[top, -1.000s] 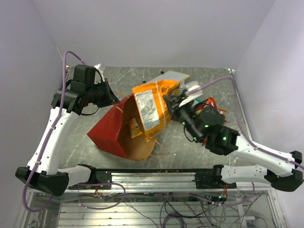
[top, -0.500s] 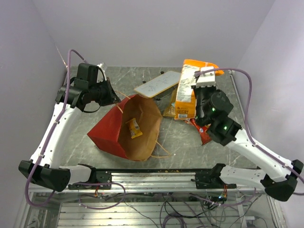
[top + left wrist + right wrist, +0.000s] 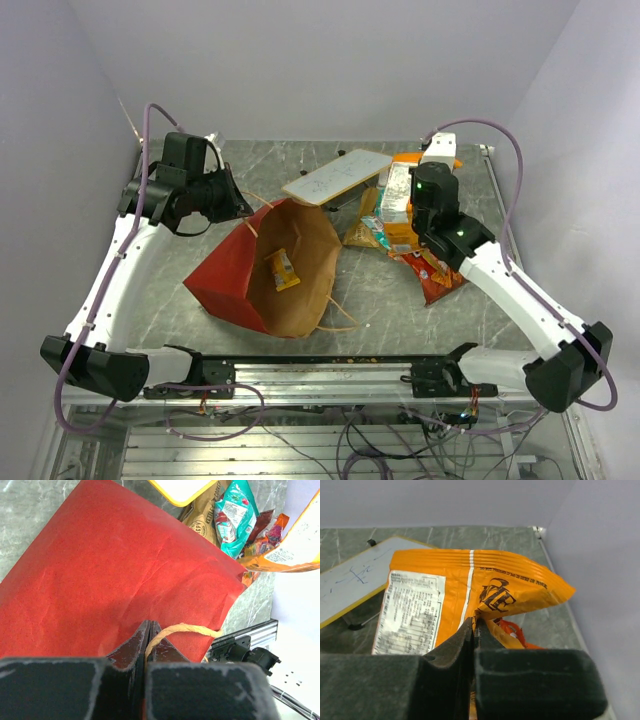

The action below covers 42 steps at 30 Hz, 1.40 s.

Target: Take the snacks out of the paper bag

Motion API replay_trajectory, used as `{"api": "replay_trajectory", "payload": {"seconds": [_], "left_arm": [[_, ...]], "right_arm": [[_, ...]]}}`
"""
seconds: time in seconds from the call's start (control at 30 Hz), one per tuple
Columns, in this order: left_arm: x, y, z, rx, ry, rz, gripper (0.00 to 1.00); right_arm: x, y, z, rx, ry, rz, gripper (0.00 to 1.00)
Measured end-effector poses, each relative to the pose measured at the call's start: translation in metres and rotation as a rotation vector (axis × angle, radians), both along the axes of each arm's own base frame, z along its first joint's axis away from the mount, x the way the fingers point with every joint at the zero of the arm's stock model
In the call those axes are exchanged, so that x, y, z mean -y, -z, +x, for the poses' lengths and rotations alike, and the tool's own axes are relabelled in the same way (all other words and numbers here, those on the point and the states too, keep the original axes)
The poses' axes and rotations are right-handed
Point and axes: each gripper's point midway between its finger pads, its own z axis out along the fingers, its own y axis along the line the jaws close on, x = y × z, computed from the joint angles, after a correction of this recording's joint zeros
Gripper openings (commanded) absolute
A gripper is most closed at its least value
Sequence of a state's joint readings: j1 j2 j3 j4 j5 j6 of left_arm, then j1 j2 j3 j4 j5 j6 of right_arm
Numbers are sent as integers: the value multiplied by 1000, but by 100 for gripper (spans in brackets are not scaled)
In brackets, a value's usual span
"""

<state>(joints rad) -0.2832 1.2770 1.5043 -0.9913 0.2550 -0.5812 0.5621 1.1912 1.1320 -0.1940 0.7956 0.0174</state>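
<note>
The paper bag [image 3: 222, 275] lies on its side, red outside, its brown mouth facing the near right. One small yellow packet [image 3: 282, 268] rests inside it. My left gripper [image 3: 240, 207] [image 3: 149, 625] is shut on the bag's string handle [image 3: 185, 628] at the far rim. Over at the far right my right gripper [image 3: 415, 180] [image 3: 474, 622] is shut on an orange chip bag [image 3: 396, 195] [image 3: 470, 580], holding it over the other snacks: a gold-brown pack [image 3: 360, 232], a teal pack [image 3: 232, 512] and a red chip bag [image 3: 440, 280].
A flat white board [image 3: 337, 175] with a tan edge lies tilted at the back, between the bag and the snack pile. Walls close in on three sides. The arms' metal base rail [image 3: 320, 375] runs along the near edge.
My right arm has carried the orange chip bag from over the paper bag's mouth to the far right, above the snack pile. The left gripper has kept its hold on the handle.
</note>
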Motion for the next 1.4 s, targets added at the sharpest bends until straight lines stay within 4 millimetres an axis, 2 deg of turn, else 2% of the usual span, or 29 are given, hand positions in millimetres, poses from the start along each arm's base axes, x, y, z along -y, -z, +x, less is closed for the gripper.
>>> {"api": "replay_trajectory", "payload": {"seconds": [0.13,0.23,0.33,0.53,0.6,0.77,1.03,1.13,1.27,1.4], "left_arm": [[1,-1,-1,-1,7,-7,7],[7,-4,-2,3,32,-33,7],[16,-7,-6,13,80,-80,7],[33,9,-25,-54,198,-156,7],[36,14,-33,-73,235,-156,7],[37,19,-56,-87,308,-114,7],[19,21,-90,-78,302,-62,7],[15,25,-95,-90,285,-49,7],[10,27,-92,-92,242,-27,7],[7,26,-86,-87,198,-18,7]], "right_arm": [[2,21,10,-50,56,78,0],[20,42,24,-93,144,127,0],[41,72,36,-152,232,159,0],[65,111,44,-226,314,197,6],[72,119,41,-244,328,196,11],[80,134,36,-281,339,187,32],[76,126,41,-284,276,158,54],[67,113,48,-278,206,158,59],[42,86,52,-243,36,189,60],[-8,38,34,-145,-207,215,61]]}}
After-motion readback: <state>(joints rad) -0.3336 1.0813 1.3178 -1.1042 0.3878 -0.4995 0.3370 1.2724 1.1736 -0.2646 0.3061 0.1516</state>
